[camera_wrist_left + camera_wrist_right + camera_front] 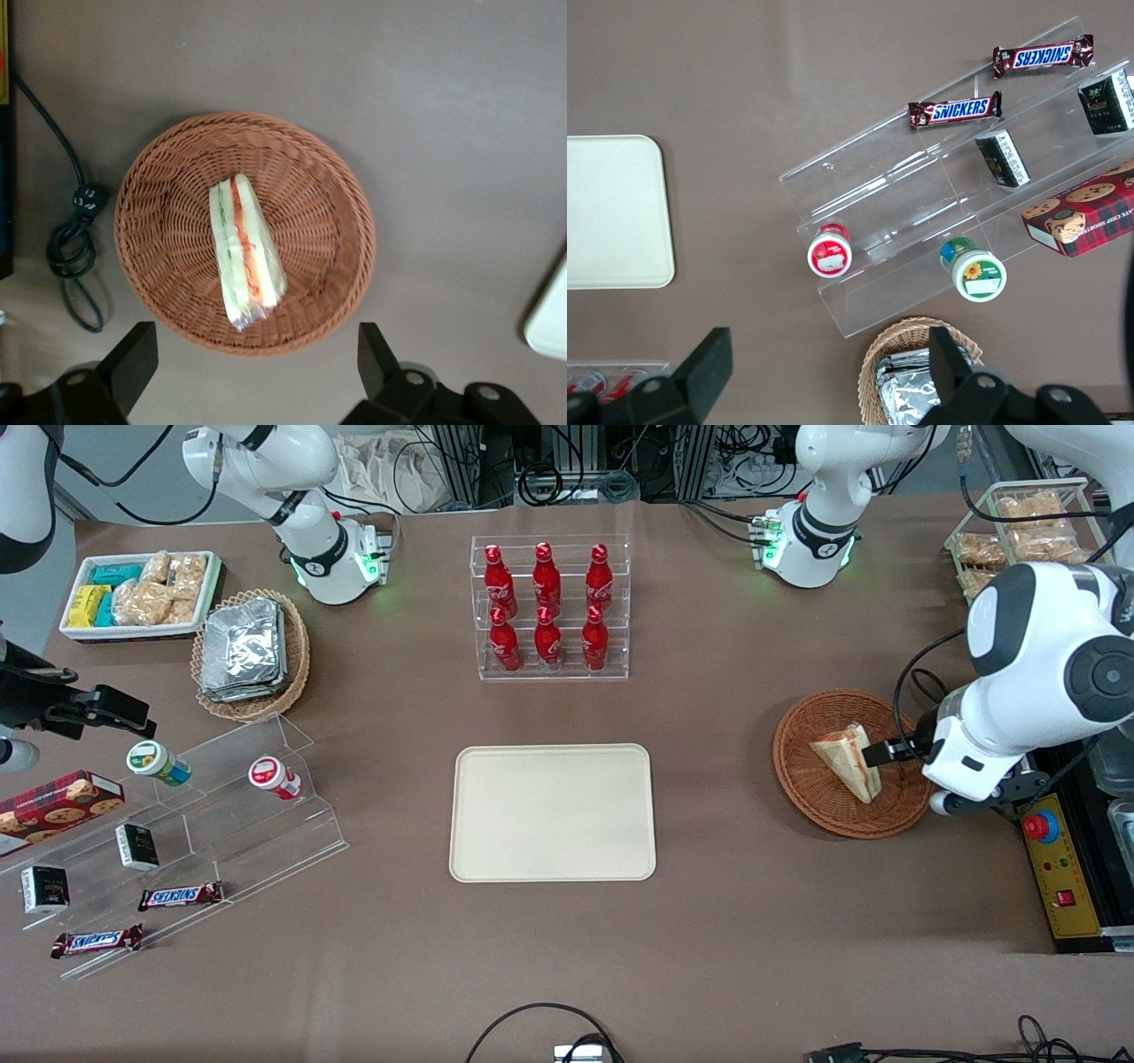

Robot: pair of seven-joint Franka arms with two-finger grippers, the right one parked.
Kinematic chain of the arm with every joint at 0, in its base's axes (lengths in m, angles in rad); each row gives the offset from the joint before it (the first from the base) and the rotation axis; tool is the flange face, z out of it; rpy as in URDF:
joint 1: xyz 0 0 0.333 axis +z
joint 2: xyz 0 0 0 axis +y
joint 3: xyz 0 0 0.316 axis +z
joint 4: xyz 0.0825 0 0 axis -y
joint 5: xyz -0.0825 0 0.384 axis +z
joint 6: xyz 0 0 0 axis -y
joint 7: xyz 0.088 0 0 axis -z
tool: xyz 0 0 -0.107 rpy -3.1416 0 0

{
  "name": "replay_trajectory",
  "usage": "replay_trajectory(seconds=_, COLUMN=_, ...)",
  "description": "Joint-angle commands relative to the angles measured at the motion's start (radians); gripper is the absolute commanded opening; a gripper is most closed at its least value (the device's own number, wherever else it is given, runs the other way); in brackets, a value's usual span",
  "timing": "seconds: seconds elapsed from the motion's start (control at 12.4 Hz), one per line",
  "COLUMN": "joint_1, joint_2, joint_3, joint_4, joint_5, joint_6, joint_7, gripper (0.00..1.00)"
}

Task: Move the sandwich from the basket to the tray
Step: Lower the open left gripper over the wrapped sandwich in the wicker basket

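Table (pixel 753 921): brown surface carrying everything named here.
Tray (pixel 552 812): cream rectangle with rounded corners, flat on the table; a corner of it also shows in the left wrist view (pixel 551 320). All places below are given from it.
Bottle rack (pixel 550 607): clear rack of red bottles, farther from the front camera than the tray, well apart from it.
Basket (pixel 797 779): round reddish-brown wicker bowl, well apart from the tray toward the working arm's end of the table; seen from above by the wrist camera (pixel 168 257).
Sandwich (pixel 848 762): pale wrapped wedge lying in the basket, not on the tray; its edge shows red and green layers (pixel 244 252).
Gripper (pixel 890 751): above the basket's rim on the side away from the tray, over the sandwich without touching it; its fingers (pixel 133 359) stand wide apart with nothing between them.
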Motion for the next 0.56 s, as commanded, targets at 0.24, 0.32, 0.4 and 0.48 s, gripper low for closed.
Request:
replay_trajectory(seconds=0.24, joint_1=0.059, joint_2=-0.13, joint_3=-0.008, joint_4=-0.36, joint_5=-0.049, joint_6=0.303, joint_7=-0.213, gripper=1.0)
replay_trajectory(seconds=0.32, joint_1=0.061, joint_2=-0.124, joint_3=-0.007, joint_4=-0.363, joint_5=-0.088, joint_6=0.322, joint_7=-0.223, gripper=1.0)
replay_trajectory(seconds=0.4, joint_1=0.067, joint_2=-0.11, joint_3=-0.007, joint_4=-0.361, joint_5=-0.131, joint_6=0.324, joint_7=-0.232, gripper=1.0)
replay_trajectory(seconds=0.48, joint_1=0.067, joint_2=-0.101, joint_3=-0.007, joint_4=-0.361, joint_5=-0.153, joint_6=0.33, joint_7=-0.253, gripper=1.0)
